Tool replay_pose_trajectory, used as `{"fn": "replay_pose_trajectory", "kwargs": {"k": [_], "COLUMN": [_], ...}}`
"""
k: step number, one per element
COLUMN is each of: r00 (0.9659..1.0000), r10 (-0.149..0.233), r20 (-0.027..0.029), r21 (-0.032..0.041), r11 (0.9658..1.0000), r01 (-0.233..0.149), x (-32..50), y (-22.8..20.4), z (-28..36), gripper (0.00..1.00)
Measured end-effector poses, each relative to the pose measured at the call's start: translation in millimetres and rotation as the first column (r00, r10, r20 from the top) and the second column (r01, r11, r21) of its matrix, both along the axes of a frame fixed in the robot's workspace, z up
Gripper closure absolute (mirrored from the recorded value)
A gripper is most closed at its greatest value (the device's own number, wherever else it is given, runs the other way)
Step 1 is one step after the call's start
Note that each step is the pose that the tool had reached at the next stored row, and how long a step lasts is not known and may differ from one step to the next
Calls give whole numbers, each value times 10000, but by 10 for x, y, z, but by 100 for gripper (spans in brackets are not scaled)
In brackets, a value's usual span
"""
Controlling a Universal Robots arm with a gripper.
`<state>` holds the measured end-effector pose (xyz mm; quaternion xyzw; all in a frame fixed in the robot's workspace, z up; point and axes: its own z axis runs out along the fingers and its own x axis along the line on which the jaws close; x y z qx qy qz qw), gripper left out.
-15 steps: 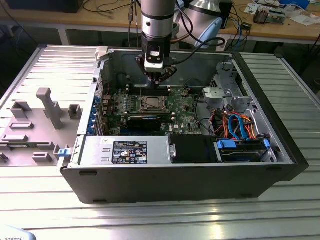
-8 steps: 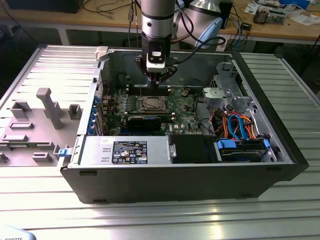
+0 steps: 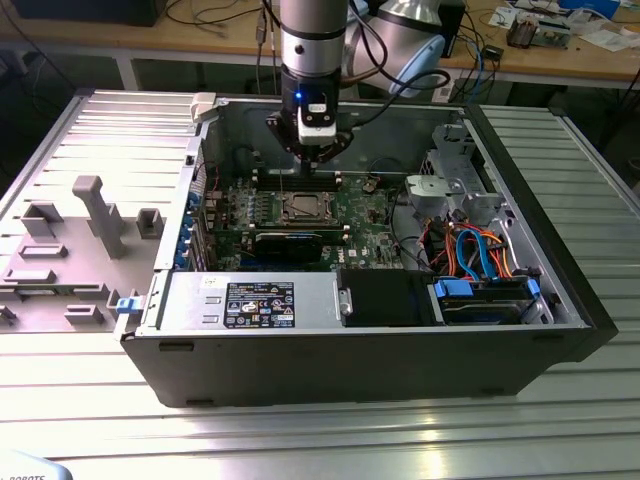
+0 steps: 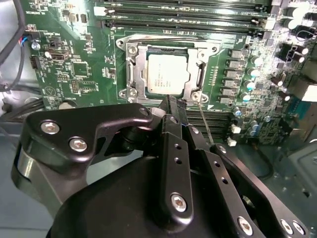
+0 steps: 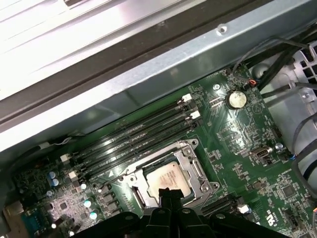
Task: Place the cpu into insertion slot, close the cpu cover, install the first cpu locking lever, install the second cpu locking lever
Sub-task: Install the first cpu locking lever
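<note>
The cpu (image 4: 168, 74) lies flat in the insertion slot (image 4: 121, 45) on the green motherboard; its silvery top also shows in the first wrist view (image 5: 167, 177). The cpu cover (image 4: 134, 69) is down, framing the chip. One thin wire locking lever (image 4: 204, 121) sticks up beside the socket's corner. Another lever (image 4: 163, 35) lies along the socket's side by the memory slots. My gripper (image 4: 174, 105) hangs just above the socket's edge, its black fingers together and holding nothing. In the exterior view the gripper (image 3: 308, 155) sits over the socket (image 3: 303, 207).
The open computer case (image 3: 560, 260) walls the board in. Long memory slots (image 5: 138, 136) run beside the socket. A black card (image 3: 288, 245), drive cage (image 3: 450, 185) and orange and blue cables (image 3: 480, 255) lie nearby. A grey fixture plate (image 3: 80, 240) sits at the exterior view's left.
</note>
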<state>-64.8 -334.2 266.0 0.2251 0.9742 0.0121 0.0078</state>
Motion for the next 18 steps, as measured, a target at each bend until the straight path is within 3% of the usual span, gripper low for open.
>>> {"fn": "replay_pose_trajectory", "kwargs": {"k": [3, 5, 6, 8, 12, 13, 15, 16, 18], "r00": [9999, 9986, 9962, 9887, 9737, 9671, 9584, 9511, 9427], "r10": [127, 529, 872, 1500, 2280, 2544, 2855, 3090, 3336], "r20": [12, 11, 11, 12, 11, 12, 12, 12, 12], "r21": [0, -1, 0, 1, 0, 1, 1, 0, 0], "r11": [9999, 9986, 9962, 9887, 9737, 9671, 9584, 9511, 9427], "r01": [-127, -529, -872, -1500, -2280, -2544, -2855, -3090, -3336], "x": [-29, -30, -30, -30, -30, -30, -30, -30, -30], "y": [1, 0, 0, 0, 0, 0, 0, 0, 0], "z": [-2, -7, -12, -22, -31, -34, -38, -41, -45], "gripper": [89, 89, 89, 89, 89, 89, 89, 89, 89]}}
